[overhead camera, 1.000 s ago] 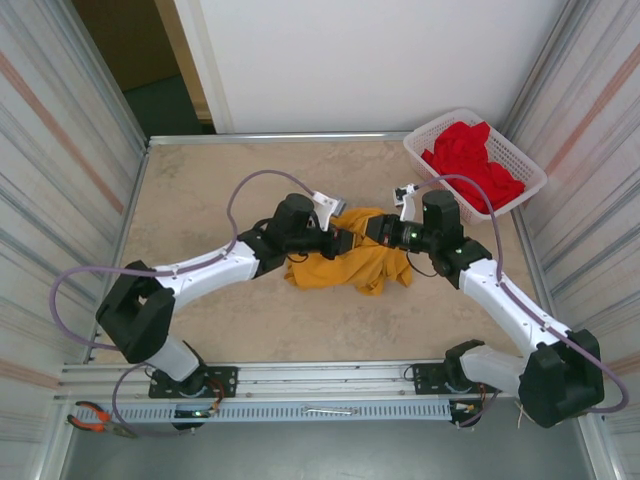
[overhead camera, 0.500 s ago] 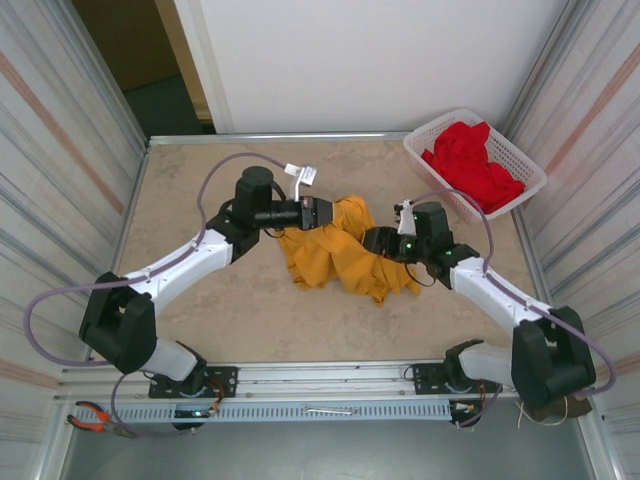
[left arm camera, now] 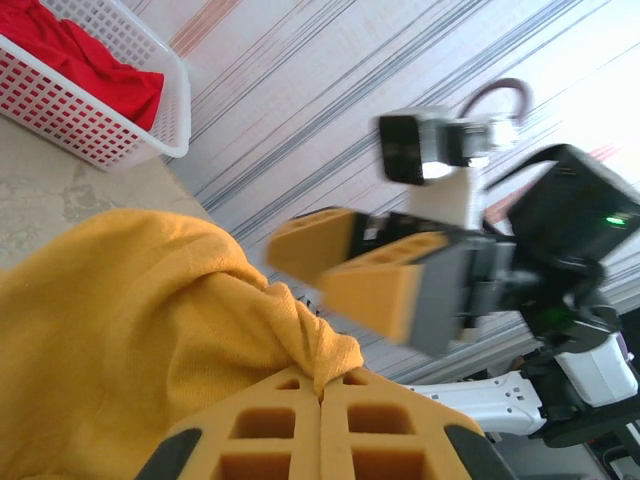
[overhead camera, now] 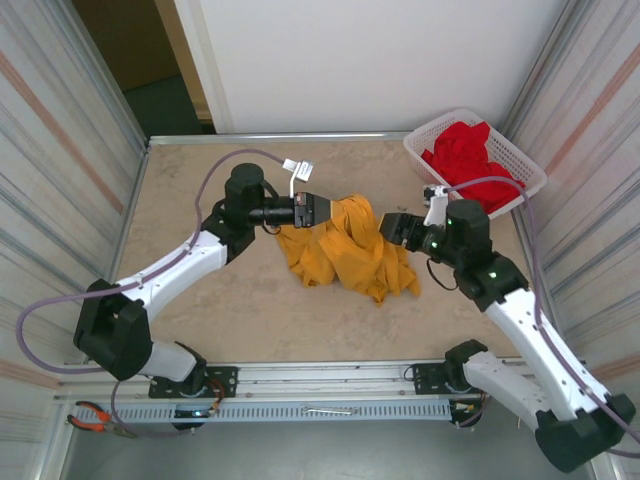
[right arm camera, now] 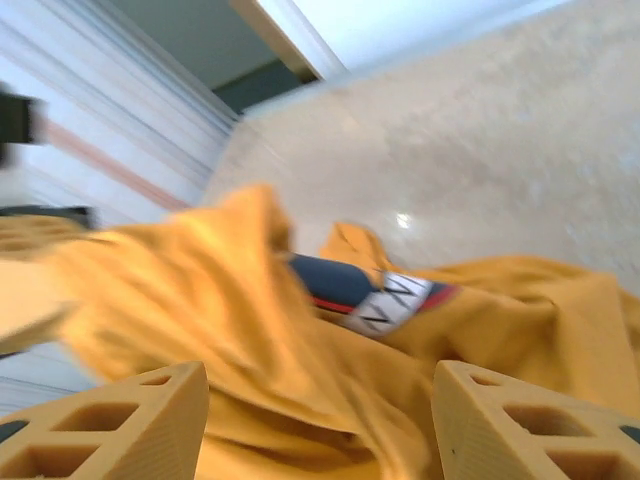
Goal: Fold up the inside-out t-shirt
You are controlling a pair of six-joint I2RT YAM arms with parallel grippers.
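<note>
I log: left claw clamped on mustard t-shirt, bunched on worktop; right claw apart, just beside it.

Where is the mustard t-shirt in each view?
Top external: t-shirt bunched at centre.
Left wrist: t-shirt lower left, pinched by the left fingers.
Right wrist: t-shirt across the middle, above the right fingers.
Shared landmark: white basket, top external upper right, left wrist upper left.
</note>
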